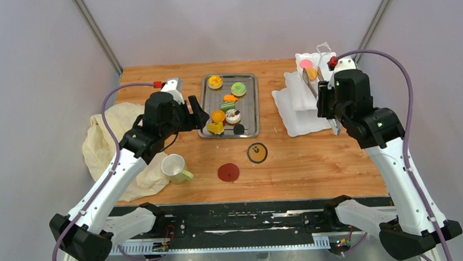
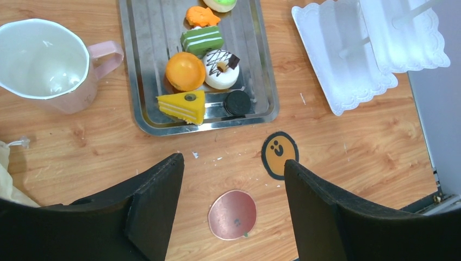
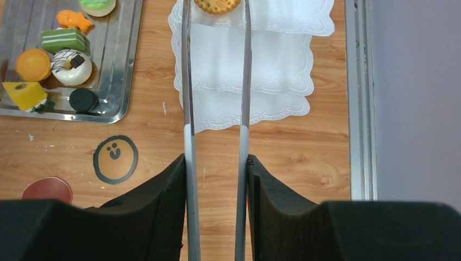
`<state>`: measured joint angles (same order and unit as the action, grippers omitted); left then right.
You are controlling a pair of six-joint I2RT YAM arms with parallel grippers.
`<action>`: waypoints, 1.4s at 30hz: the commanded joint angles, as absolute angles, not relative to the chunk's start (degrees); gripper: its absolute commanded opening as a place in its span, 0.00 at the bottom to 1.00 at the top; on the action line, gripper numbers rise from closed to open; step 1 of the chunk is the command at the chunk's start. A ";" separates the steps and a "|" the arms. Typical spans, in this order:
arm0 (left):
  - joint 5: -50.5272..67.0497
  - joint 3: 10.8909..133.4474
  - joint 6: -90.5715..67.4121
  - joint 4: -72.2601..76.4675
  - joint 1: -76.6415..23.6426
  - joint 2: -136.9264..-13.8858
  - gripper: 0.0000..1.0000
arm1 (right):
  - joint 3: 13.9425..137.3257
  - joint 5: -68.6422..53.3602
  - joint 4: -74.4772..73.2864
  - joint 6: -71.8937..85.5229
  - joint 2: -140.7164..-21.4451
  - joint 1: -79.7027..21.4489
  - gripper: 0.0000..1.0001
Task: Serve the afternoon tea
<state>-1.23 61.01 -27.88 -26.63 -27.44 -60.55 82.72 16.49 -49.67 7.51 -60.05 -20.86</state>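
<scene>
Pale grey walls close in a wooden bench [image 1: 314, 162] on three sides. At its far right stands the white tiered stand [image 1: 299, 103], its scalloped edges ending close to the bench's right rim, with a pink disc [image 1: 306, 63] on the top tier. The right tool [image 3: 216, 163] is clamped narrow on the two blades of the metal tongs [image 3: 188, 147]. The tongs reach ahead of it over the stand and pinch a round tan biscuit [image 3: 217, 4] at their tips; whether the biscuit touches a tier I cannot tell.

Left of this tool lies the steel tray [image 3: 117, 65] holding the other pastries, among them a green donut [image 1: 238, 89]. A strip of bare wood separates tray and stand.

The left tool [image 2: 232, 163] hangs with its fingers spread wide and nothing between them, just short of the tray's near rim. The red coaster [image 2: 232, 214] lies flat below the gap, and the face coaster [image 2: 280, 154] lies by the right finger, apart from it. To this tool's left a pink-handled mug [image 2: 43, 65] stands upright some way from the tray's rim. It sits at the edge of a cream cloth [image 1: 107, 143] near the bench's front-left edge.
</scene>
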 commanded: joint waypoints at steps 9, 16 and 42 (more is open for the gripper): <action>-0.75 60.12 -28.29 -24.87 -26.94 -59.80 0.72 | 81.66 15.23 -47.99 7.03 -59.27 -19.03 0.46; -0.54 59.95 -28.56 -24.79 -26.89 -59.76 0.72 | 83.16 14.46 -48.39 6.95 -58.12 -19.06 0.50; -3.07 58.96 -28.35 -26.43 -26.90 -57.03 0.73 | 79.83 -13.43 -43.54 5.34 -61.43 -28.61 0.03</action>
